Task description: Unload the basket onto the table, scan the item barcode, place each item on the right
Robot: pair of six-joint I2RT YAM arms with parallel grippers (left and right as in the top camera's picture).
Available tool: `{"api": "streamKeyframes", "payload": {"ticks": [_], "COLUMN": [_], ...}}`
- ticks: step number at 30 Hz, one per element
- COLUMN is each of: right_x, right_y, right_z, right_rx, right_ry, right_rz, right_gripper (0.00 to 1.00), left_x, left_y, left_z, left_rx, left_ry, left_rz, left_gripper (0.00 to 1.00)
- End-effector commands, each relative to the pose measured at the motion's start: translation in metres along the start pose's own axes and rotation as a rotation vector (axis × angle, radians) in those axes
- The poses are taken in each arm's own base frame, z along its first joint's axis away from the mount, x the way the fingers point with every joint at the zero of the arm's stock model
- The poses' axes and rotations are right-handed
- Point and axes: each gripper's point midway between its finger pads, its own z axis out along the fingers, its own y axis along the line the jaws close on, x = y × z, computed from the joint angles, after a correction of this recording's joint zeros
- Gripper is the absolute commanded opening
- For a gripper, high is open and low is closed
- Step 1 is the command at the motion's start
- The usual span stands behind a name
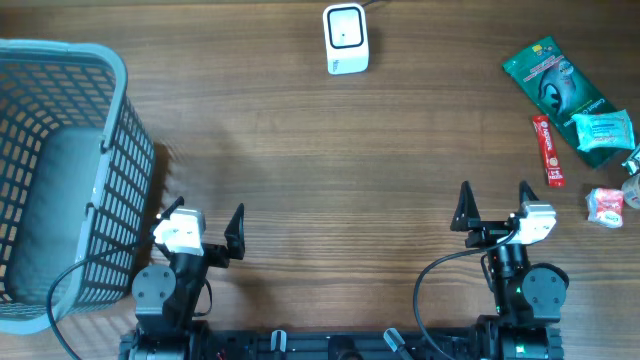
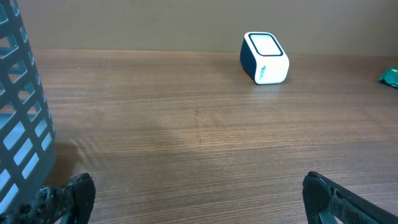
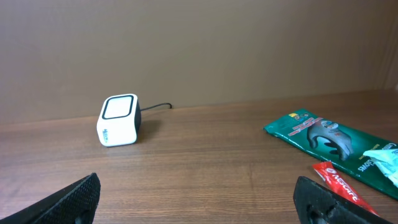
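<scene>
A brown wooden tabletop (image 1: 300, 150) takes up nearly everything in sight, its grain running from side to side in long, fine streaks. Just ahead of the left gripper (image 2: 198, 186) a pale, soft sheen lies across the wood. The light is even and mild, throwing only faint shadows. Well ahead of the right gripper (image 3: 196, 193), past the tabletop's far edge, stands a plain wall (image 3: 217, 43) of dull brown, flat and matte, with no marks that I can make out.
</scene>
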Motion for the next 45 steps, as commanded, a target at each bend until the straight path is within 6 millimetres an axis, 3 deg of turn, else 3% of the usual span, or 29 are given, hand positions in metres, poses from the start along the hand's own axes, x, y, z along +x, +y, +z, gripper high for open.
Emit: {"api": "streamKeyframes", "payload": {"ticks": [1,6,30,36,39,45], "right_x": [-0.002,-0.002,-0.002,-0.002,-0.002,-0.002], "right_y": [-0.001,-0.001,-0.001,-0.001,-0.001,-0.001], "right_z": [-0.001,-0.001,-0.001,-0.001,-0.001,-0.001], "right_rx": [0.010,0.010,0.010,0.010,0.010,0.010], "right_ry": [-0.014,-0.014,-0.014,-0.014,-0.014,-0.014], "right_rz": [0.017,0.017,0.017,0.017,0.017,0.017], "right_gripper": [1.00,1.00,1.00,1.00,1.00,1.00], "left_x": [0.000,0.000,-0.009,-0.031,-0.020,-0.020], "left_y": [-0.002,0.017,0.021,0.023,0.028,0.027], "left_z": [0.000,-0.001,0.000,0.004,0.005,0.005], "left_rx": [0.011,-0.098,-0.114,-0.116,-0.140,-0.137], "left_ry": [-0.002,-0.007,-0.060,-0.217,-0.169,-0.169], "left_rz": [-0.008,0.003,0.004,0.021,0.016,0.016], "left_gripper": [1.00,1.00,1.00,1.00,1.00,1.00]}}
